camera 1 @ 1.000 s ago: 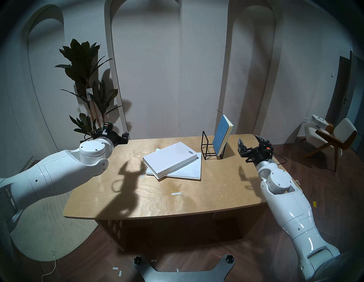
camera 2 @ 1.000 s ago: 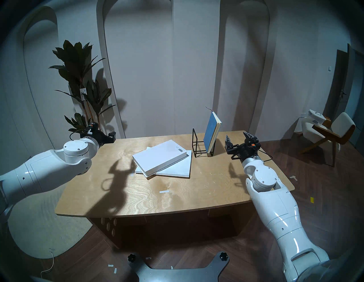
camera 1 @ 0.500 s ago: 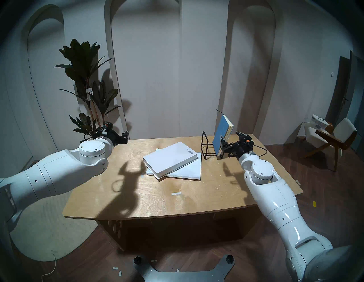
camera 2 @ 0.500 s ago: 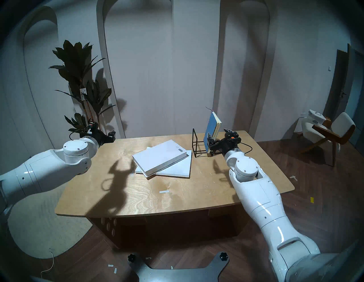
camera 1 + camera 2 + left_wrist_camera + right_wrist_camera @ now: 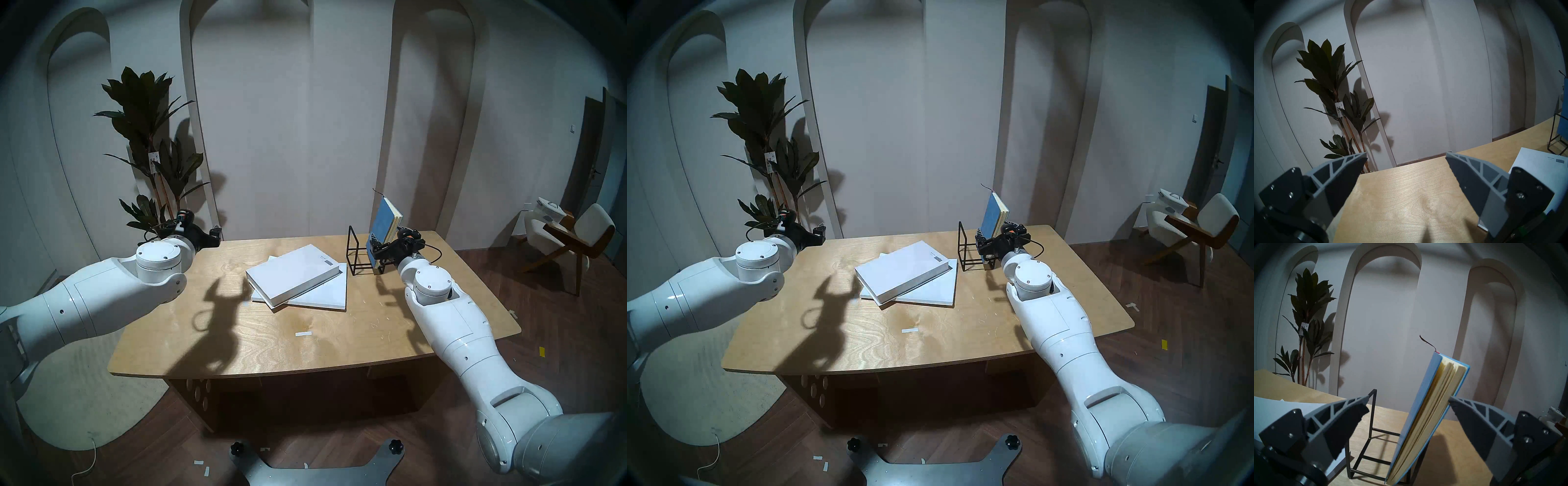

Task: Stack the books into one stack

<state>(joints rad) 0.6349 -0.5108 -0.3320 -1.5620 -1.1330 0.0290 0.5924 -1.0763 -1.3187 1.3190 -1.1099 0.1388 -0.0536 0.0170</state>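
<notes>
A thick white hardcover (image 5: 292,275) lies askew on a large thin white booklet (image 5: 327,294) at the middle of the table. A blue-covered notebook (image 5: 383,224) stands leaning right in a black wire rack (image 5: 355,258). My right gripper (image 5: 386,233) is open with its fingers on either side of the notebook's lower half. In the right wrist view the notebook (image 5: 1430,405) sits between the fingers, and the right finger (image 5: 1468,414) touches its back cover. My left gripper (image 5: 208,237) is open and empty over the table's far left corner; its wrist view (image 5: 1407,156) shows bare wood.
The wooden table (image 5: 237,346) has a small white tape strip (image 5: 303,334) near the front. A tall potted plant (image 5: 149,149) stands behind the far left corner. A chair (image 5: 573,237) stands on the floor to the right.
My right arm has swung left and forward from the table's right edge, bringing its open fingers around the blue notebook. The left arm and the books have not moved.
</notes>
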